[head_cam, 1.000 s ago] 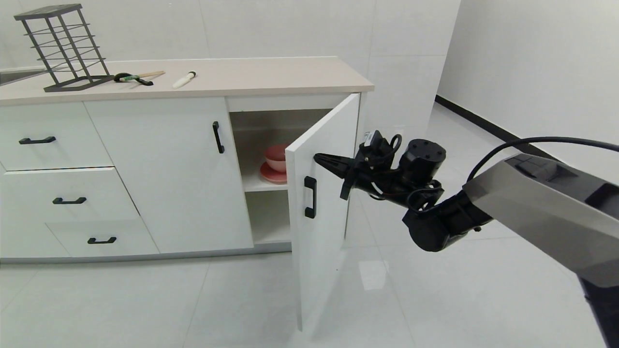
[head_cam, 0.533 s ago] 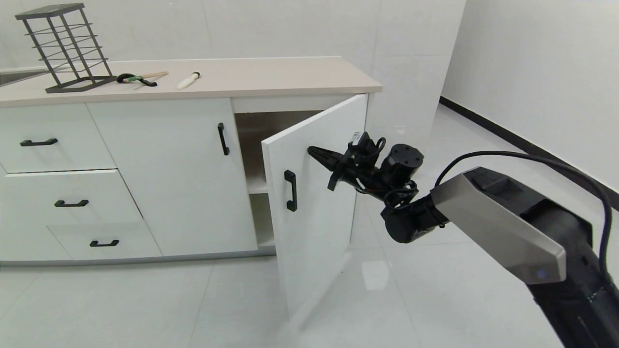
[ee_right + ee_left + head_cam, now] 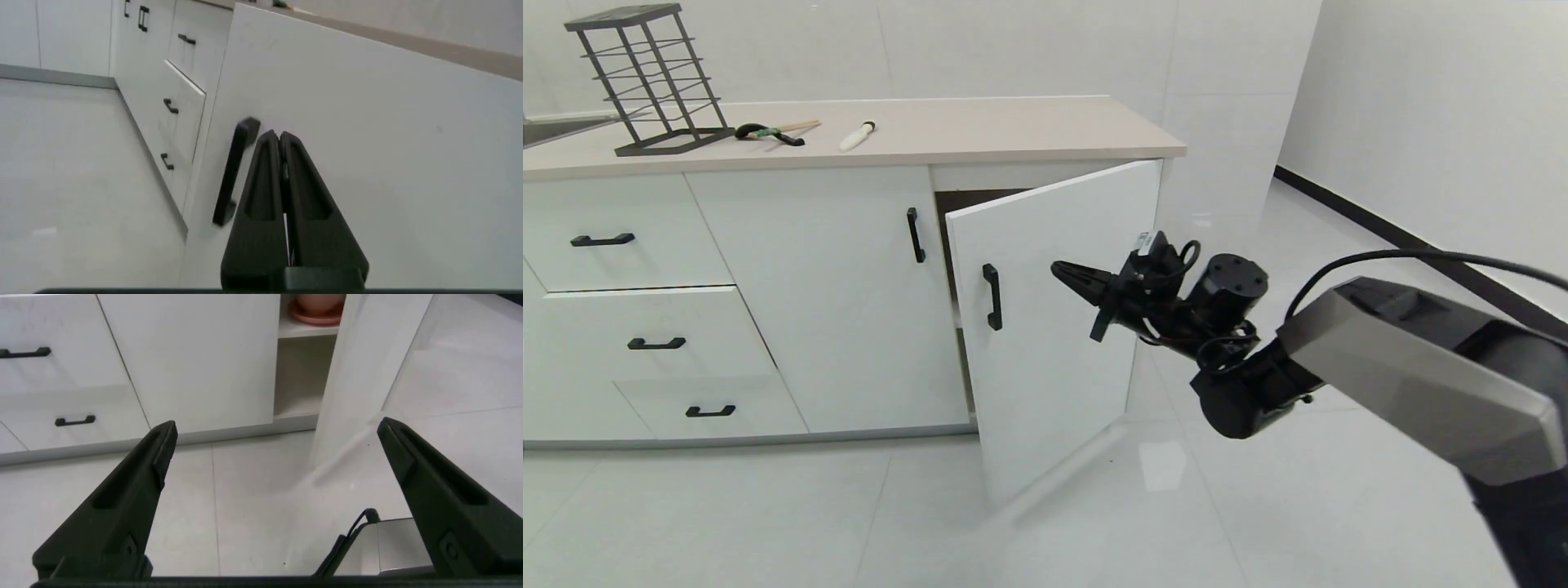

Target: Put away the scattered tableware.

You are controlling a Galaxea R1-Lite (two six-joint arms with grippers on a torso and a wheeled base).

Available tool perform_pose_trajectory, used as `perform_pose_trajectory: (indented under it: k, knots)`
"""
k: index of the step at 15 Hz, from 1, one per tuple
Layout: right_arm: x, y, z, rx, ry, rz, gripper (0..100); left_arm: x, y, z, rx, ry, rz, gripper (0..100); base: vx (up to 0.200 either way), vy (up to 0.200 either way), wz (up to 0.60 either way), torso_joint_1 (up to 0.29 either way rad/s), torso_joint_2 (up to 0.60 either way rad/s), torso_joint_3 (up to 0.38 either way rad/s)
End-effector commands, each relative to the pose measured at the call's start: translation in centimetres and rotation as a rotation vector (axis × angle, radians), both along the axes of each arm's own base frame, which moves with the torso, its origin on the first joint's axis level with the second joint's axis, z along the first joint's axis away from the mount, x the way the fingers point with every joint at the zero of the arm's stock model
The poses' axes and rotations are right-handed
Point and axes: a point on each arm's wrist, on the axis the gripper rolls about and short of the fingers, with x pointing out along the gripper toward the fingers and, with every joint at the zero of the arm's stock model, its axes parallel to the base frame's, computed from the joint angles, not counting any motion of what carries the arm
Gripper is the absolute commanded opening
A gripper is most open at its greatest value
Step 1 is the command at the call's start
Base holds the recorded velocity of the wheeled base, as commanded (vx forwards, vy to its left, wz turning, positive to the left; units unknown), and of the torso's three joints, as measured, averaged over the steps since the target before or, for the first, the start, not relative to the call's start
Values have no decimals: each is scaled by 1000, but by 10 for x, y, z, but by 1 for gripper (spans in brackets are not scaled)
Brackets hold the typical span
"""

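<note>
The cabinet door (image 3: 1054,327) has swung in toward the cabinet opening (image 3: 968,198); a second ago it stood wide, nearly edge-on, leaving the shelf inside the opening bare to the head view; now its face covers almost all of the opening, with a dark slit left beside the handle (image 3: 991,296); the pink bowl (image 3: 315,302) inside the opening has gone behind the door in the head view; the right gripper (image 3: 1058,268), fingers together, has followed the door's outer face toward the opening; the head camera has shifted a little too.

rack (image 3: 654,82) on counter (image 3: 1013,126) | bowl (image 3: 317,300) in cabinet (image 3: 296,384) | right pincer (image 3: 1062,271) before door (image 3: 1054,367)
</note>
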Motion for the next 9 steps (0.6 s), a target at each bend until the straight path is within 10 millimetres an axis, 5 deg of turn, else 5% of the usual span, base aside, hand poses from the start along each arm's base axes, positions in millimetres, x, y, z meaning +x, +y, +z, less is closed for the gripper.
perform_pose_trajectory:
  k: [1,3,5,6,9]
  knots:
    - [-118,-74,86,5,-4,-23,0,0,0,0,0,1,0,100,0,0,0,0,0,0]
    - [-184,-127,106,14,-21,-98,0,0,0,0,0,1,0,100,0,0,0,0,0,0]
    - [-230,-169,108,21,-47,-216,0,0,0,0,0,1,0,100,0,0,0,0,0,0]
    - [-269,-196,110,37,-106,-337,0,0,0,0,0,1,0,100,0,0,0,0,0,0]
    - [-332,-219,108,52,-241,-551,0,0,0,0,0,1,0,100,0,0,0,0,0,0]
